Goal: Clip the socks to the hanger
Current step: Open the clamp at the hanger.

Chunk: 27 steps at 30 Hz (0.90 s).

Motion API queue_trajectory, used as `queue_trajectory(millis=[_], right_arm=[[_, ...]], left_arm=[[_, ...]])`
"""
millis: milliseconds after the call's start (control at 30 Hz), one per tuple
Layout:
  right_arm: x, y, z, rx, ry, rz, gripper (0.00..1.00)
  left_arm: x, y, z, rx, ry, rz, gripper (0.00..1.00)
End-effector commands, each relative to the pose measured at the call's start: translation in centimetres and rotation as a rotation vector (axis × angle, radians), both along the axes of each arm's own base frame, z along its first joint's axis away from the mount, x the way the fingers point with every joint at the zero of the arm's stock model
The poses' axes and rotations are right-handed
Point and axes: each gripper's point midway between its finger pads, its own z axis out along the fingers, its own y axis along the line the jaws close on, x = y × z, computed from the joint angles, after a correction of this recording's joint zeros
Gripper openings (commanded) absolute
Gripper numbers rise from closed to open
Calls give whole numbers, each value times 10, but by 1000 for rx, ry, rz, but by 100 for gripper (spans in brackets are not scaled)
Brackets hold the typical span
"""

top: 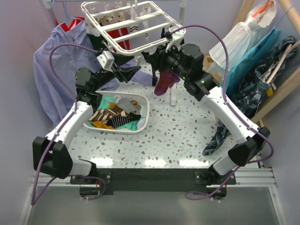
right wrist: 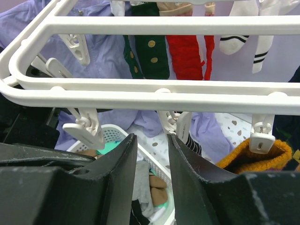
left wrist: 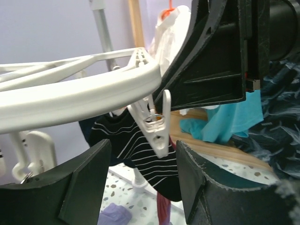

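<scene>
The white hanger hangs at the back centre, and both grippers are up under its near edge. My left gripper is open. A white dangling clip hangs just above the gap between its fingers without touching them. A black-white striped sock hangs behind that clip. My right gripper is open and empty just under the hanger's front bar, next to a clip. Green, red and orange socks hang from the rack. A maroon sock dangles below the right gripper.
A white slotted basket with several loose socks stands on the table under the left arm, and shows in the right wrist view. A lavender shirt hangs at the back left. Clothes and a wooden frame crowd the right side.
</scene>
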Motion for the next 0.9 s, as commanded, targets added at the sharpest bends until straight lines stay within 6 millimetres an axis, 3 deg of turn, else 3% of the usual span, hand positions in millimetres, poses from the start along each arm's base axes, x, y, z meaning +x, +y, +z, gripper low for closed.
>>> queue_trajectory(millis=[0, 167, 500, 867], right_arm=[[-8, -2, 30, 26, -85, 33, 38], [-12, 1, 31, 17, -98, 68, 38], [-24, 3, 34, 14, -101, 119, 45], [-46, 2, 55, 144, -45, 154, 56]], left_arm=[[-13, -8, 24, -9, -58, -100, 59], [-7, -12, 21, -28, -18, -121, 51], [-1, -8, 25, -63, 27, -84, 23], [-1, -2, 25, -64, 42, 78, 13]])
